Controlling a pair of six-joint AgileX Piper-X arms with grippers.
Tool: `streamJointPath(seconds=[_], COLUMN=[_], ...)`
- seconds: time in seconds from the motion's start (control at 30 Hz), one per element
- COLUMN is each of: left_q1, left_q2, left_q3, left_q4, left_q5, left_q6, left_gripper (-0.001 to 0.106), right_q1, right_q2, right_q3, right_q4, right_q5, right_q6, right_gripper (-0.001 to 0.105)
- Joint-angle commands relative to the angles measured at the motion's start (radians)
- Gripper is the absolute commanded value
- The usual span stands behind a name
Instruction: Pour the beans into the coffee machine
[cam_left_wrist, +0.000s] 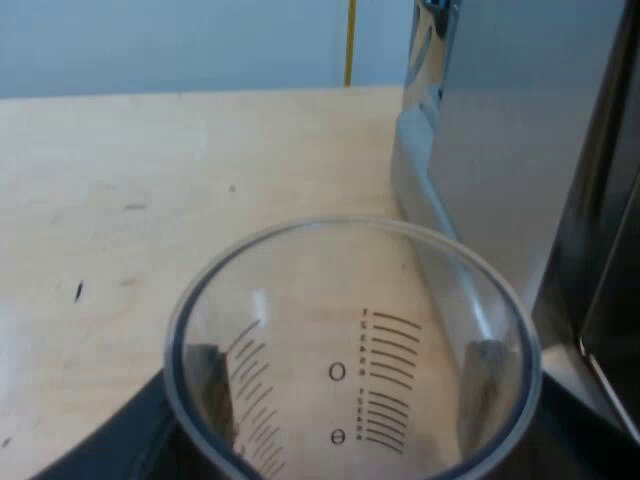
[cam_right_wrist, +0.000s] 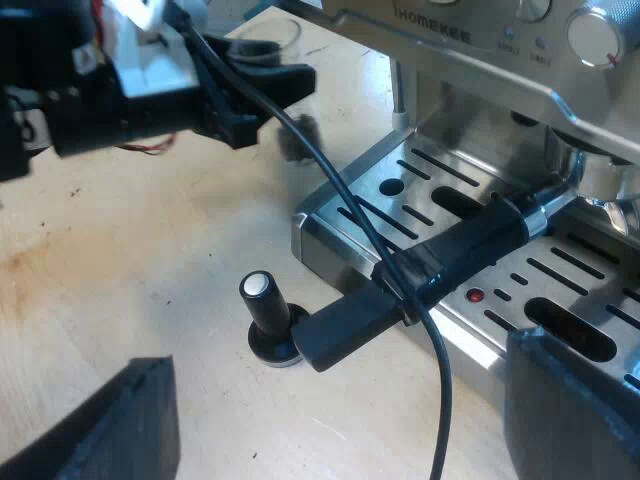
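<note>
My left gripper is closed on the measuring glass. One dark finger presses on each side, and I see them through the clear wall. The glass's open mouth faces back at the wrist. Its long way runs from there down to the wooden table. From the glass, the espresso machine stands close by at about 2 o'clock.

My right gripper hangs low over the table with its fingers wide apart and nothing in them. Past them a tamper with a white-topped black knob stands upright. Just beside it is the end of the holder's dark handle. The handle's long way runs from 8 o'clock up to 2 o'clock, into the machine's front.
</note>
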Motion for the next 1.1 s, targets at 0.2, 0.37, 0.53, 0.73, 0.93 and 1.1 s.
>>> streamJointPath(seconds=[0.2,0.37,0.53,0.73,0.93,1.1], left_q1=[-0.006,-0.006,-0.006,-0.006,-0.006,-0.006], left_q2=[-0.235,-0.372,-0.584,-0.788,-0.938,-1.01], left_q3=[-0.005,-0.005,-0.005,-0.005,-0.02,-0.086], left_q4=[0.267,0.426,0.645,0.796,0.974,1.146], left_q5=[-0.006,-0.006,-0.006,-0.004,-0.001,-0.001], left_q6=[0.02,0.02,0.02,0.02,0.02,0.02], left_gripper=[0.028,0.028,0.028,0.028,0.028,0.028], right_q1=[0.002,0.002,0.002,0.002,0.002,0.002], right_q2=[-0.005,-0.005,-0.005,-0.005,-0.005,-0.005], right_q3=[-0.003,-0.003,-0.003,-0.003,-0.003,-0.003], right_q4=[-0.014,-0.014,-0.014,-0.014,-0.014,-0.014], right_q5=[-0.006,-0.006,-0.006,-0.006,-0.006,-0.006], right_q6=[-0.018,-0.018,-0.018,-0.018,-0.018,-0.018], right_gripper=[0.069,0.069,0.069,0.069,0.069,0.069])
